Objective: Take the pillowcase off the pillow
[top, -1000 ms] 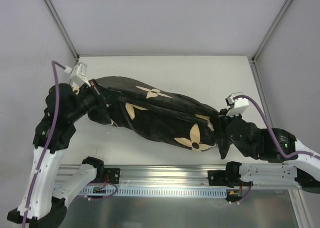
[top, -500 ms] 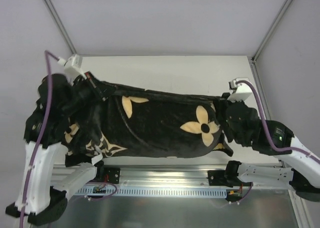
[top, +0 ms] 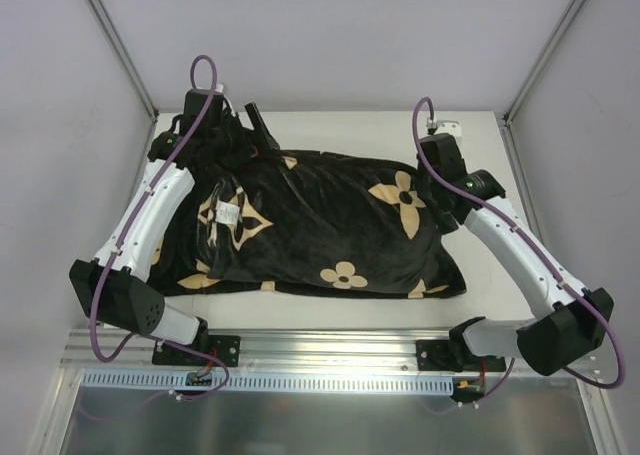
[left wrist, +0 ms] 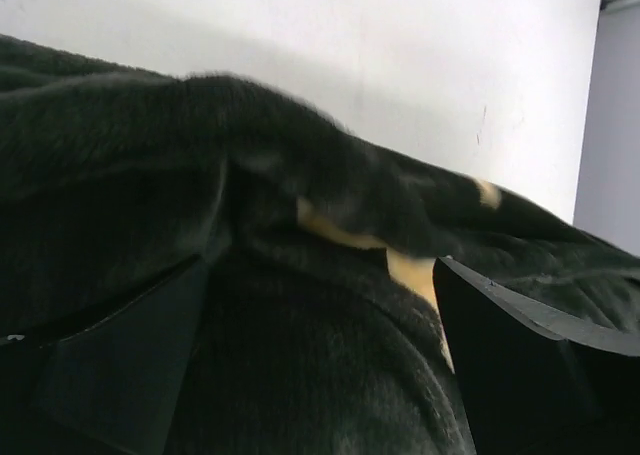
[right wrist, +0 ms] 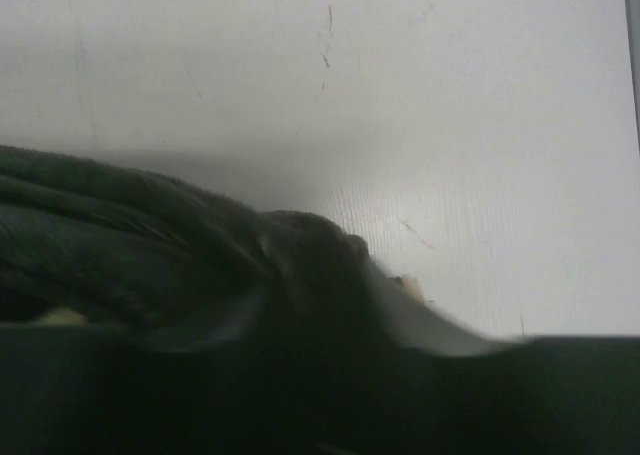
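Pillowcase (top: 320, 225): thick black plush cloth, furry and matt, printed with tan motifs. The left gripper (left wrist: 322, 275) has fingers (left wrist: 530, 375) of matt black plastic. Beyond it, a smooth, matt white table (left wrist: 400, 55).

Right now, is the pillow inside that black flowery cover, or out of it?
Apparently out of it: the pillowcase is limp and thin, though no white pillow shows anywhere.

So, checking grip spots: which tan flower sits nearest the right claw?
The big flower at the far right corner of the pillowcase; others lie lower or left.
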Controlling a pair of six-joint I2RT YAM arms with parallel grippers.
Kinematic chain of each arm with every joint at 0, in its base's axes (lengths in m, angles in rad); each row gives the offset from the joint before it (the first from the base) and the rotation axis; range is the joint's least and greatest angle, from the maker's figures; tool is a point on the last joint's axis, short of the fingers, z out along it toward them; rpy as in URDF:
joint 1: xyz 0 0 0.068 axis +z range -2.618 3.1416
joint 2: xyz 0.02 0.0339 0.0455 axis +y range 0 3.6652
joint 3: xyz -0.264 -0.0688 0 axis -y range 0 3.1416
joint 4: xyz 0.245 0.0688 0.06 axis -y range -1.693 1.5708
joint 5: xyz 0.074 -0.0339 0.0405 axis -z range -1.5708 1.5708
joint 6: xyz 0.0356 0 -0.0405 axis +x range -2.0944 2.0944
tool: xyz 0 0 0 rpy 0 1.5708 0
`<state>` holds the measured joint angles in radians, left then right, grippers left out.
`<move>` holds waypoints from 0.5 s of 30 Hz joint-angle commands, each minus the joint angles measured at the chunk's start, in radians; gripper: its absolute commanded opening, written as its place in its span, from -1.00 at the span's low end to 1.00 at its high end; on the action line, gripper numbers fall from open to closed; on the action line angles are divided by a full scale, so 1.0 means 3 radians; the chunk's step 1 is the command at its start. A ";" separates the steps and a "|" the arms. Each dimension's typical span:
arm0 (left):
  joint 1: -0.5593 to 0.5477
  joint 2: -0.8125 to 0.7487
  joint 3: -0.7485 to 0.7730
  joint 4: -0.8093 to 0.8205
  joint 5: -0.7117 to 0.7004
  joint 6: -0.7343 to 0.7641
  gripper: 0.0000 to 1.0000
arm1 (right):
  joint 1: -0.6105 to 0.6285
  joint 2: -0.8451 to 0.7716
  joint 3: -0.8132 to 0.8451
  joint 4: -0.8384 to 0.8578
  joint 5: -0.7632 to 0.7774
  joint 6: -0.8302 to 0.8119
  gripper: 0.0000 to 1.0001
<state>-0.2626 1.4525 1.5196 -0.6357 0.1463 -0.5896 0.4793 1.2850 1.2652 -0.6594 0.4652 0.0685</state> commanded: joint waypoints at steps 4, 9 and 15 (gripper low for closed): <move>0.0124 -0.0489 -0.0176 0.0007 -0.0583 0.0257 0.97 | -0.0069 -0.0395 0.0032 -0.0302 -0.0231 -0.0044 0.75; 0.0557 -0.1016 -0.0713 0.0007 -0.0759 0.0150 0.97 | 0.0023 -0.0898 0.0022 -0.0200 -0.0180 -0.0024 0.99; 0.0661 -0.0956 -0.1137 0.0007 -0.0754 0.0084 0.97 | 0.0278 -0.0653 -0.0147 -0.0282 -0.0226 0.0083 0.99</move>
<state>-0.0635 1.1267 1.2510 -0.6228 -0.0605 -0.5598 0.5144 1.0157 1.2648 -0.7158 0.4282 0.0647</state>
